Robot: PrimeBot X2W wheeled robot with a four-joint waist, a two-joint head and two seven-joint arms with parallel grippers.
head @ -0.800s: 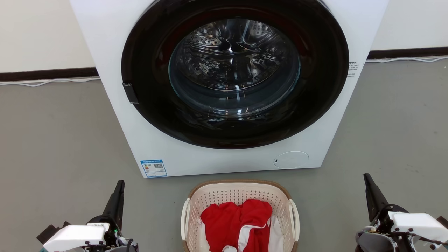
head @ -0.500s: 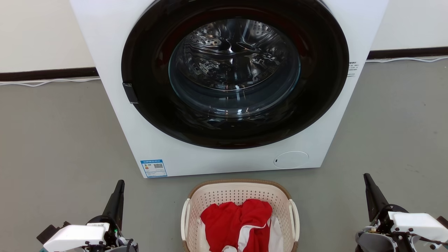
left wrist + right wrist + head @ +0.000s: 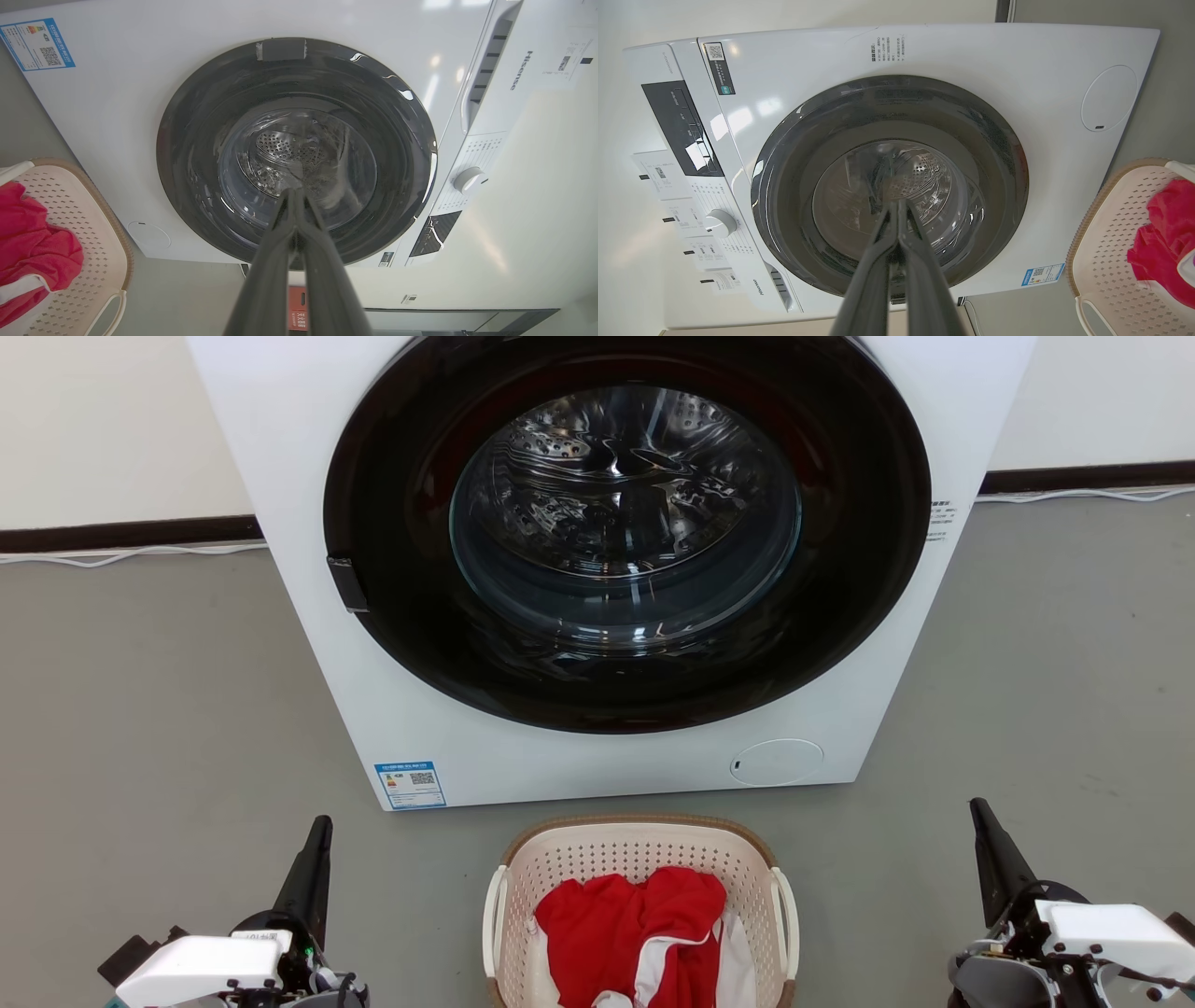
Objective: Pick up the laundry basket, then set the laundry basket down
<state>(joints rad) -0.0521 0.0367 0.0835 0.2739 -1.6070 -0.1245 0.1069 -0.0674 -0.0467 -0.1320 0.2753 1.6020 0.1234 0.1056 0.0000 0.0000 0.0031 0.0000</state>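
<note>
Washer: white front-loader standing on the grey floor, its round dark door shut.
Laundry basket: the laundry basket sits upright on the floor just in front of the washer, centred below its door, with a strip of floor between them.
Contents: a red garment with white trim lies inside.
Left tool: the left tool has its fingers pressed together and holds nothing. It is in front of the washer's lower left corner and points toward the washer.
Right tool: the right tool is likewise closed and empty. It is in front of the washer and out past its lower right corner.
</note>
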